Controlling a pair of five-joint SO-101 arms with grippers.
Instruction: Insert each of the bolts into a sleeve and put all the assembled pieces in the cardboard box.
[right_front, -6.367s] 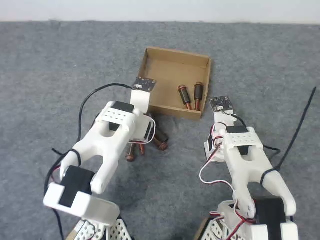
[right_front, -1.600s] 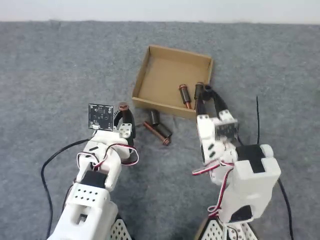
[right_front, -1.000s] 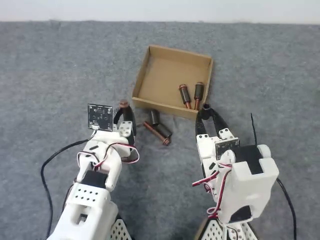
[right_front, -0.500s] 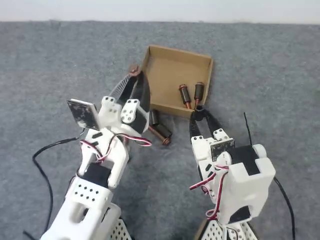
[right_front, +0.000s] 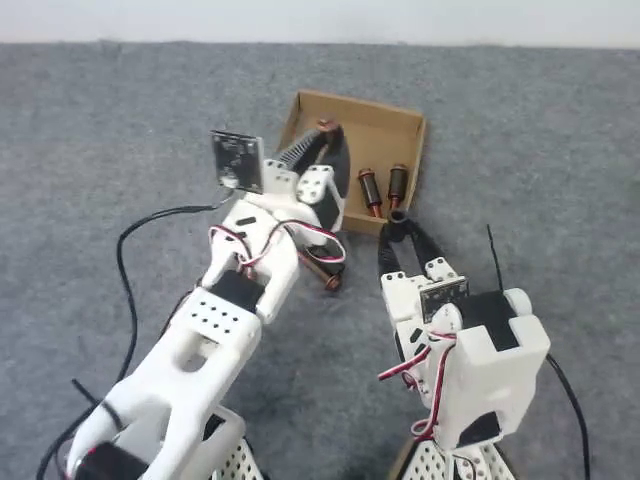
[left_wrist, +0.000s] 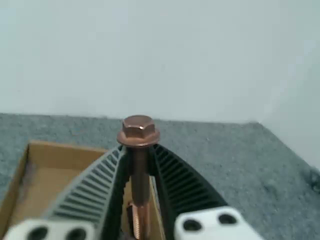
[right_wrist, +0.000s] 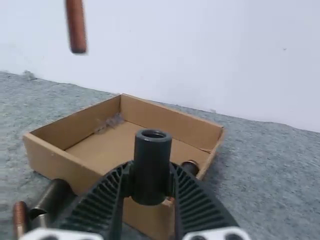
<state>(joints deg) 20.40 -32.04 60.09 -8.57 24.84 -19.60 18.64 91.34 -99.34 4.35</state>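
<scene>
Left gripper (left_wrist: 139, 152) clamps bolt (left_wrist: 138, 131); right gripper (right_wrist: 151, 174) clamps sleeve (right_wrist: 152, 150).

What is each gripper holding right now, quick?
Left gripper: closed on a copper bolt, head up.
Right gripper: closed on a black sleeve, upright.

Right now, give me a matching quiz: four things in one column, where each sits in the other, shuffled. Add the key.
1. bolt
2. empty sleeve
3. two assembled pieces
4. loose piece

A. in the cardboard box
B. on the carpet beside the box
C. in the left gripper
D. in the right gripper

Pairs: 1-C, 2-D, 3-A, 4-B
</scene>
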